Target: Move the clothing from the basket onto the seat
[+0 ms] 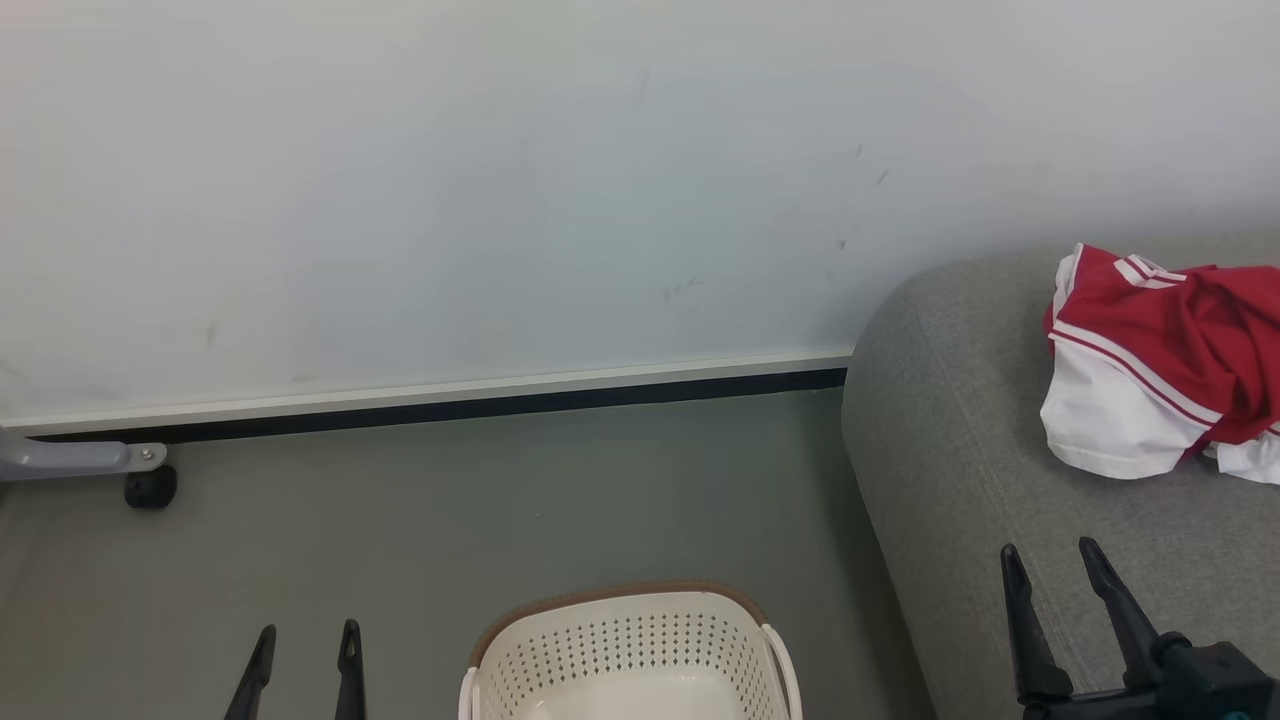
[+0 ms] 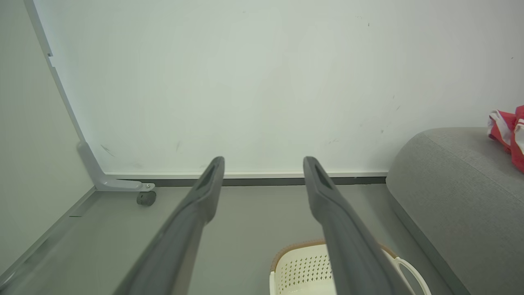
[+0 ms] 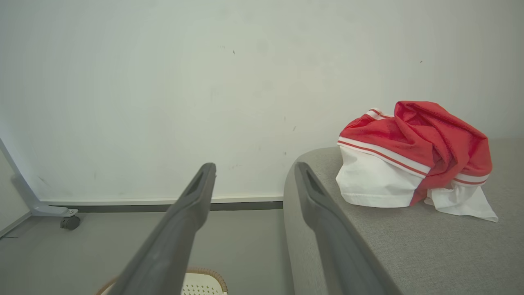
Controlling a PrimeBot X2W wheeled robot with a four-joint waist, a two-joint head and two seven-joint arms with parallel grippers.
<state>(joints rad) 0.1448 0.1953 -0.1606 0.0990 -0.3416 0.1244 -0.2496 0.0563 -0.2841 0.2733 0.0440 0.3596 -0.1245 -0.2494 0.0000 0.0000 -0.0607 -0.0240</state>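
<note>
Clothing (image 1: 1150,370) lies in a crumpled heap on the seat (image 1: 950,500), at the right of the scene. Red fabric is bunched on top with white panels below it, and thin striped trim runs along the edges (I cannot tell how many garments make up the heap). It rests on the far part of the grey upholstery, set back from the seat's rounded left end, and one white corner trails flat onto the fabric on its right side.

The basket (image 1: 625,650) stands on the grey floor (image 1: 450,520) to the left of the seat, near me, with a strip of floor between it and the sofa's side. I see its brown rim, its perforated cream wall and a white handle on its right side. Its near half is cut off by the lower edge of the head view.

My right gripper (image 1: 1050,560) hangs over the near part of the seat, well short of the clothing. Its two dark fingers are spread wide with nothing between them. My left gripper (image 1: 308,640) is over the floor just left of the basket, its fingers likewise parted wide and holding nothing (the left wrist view shows bare wall and floor in the gap).

Farther out, a pale wall (image 1: 500,200) stands behind everything, with a white baseboard and a dark strip along its foot. At the far left a grey metal leg with a small black castor (image 1: 150,487) rests on the floor.
</note>
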